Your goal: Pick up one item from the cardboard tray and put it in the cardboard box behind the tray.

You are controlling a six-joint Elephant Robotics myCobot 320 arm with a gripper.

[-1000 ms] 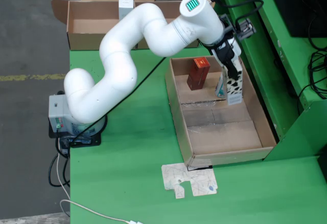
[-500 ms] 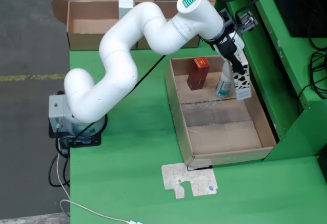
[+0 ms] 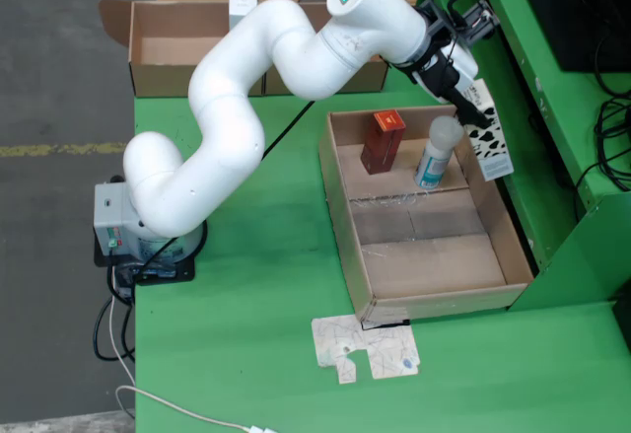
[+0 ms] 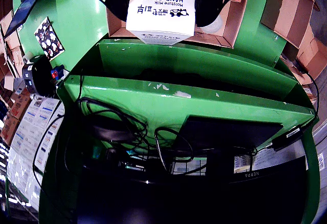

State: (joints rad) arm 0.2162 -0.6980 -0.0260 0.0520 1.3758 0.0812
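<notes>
Lifted clear of the tray since a second ago, the hand cream carton [image 3: 488, 142] now hangs above the tray's far right edge, tilted, where earlier it stood on the tray floor beside the white bottle [image 3: 434, 155]; the arm [image 3: 246, 98] has swung up and toward the far side of the tabletop [image 3: 246, 334]. In the still view the pincer [image 3: 461, 86] is clamped on the carton's upper end, and the riding view shows the carton [image 4: 161, 9] held between the dark jaws with its printed face toward the lens. Left in the cardboard tray [image 3: 340, 206] are the white bottle and a red-brown box [image 3: 382, 142], both upright near the tray's far end. To do the carry well, I judge the arm should keep the carton high enough to clear the tray wall and the near wall of the cardboard box [image 3: 163, 63] at the far edge of the tabletop, then sweep left in the still view and open only once the carton is over the box's inside. A loose tilt in the grip could let it slip. Green felt-like cover lies over the tabletop, a flat cardboard scrap [image 3: 365, 347] rests near its front edge, grey concrete floor lies beyond, and green shelving with cables stands to the right
</notes>
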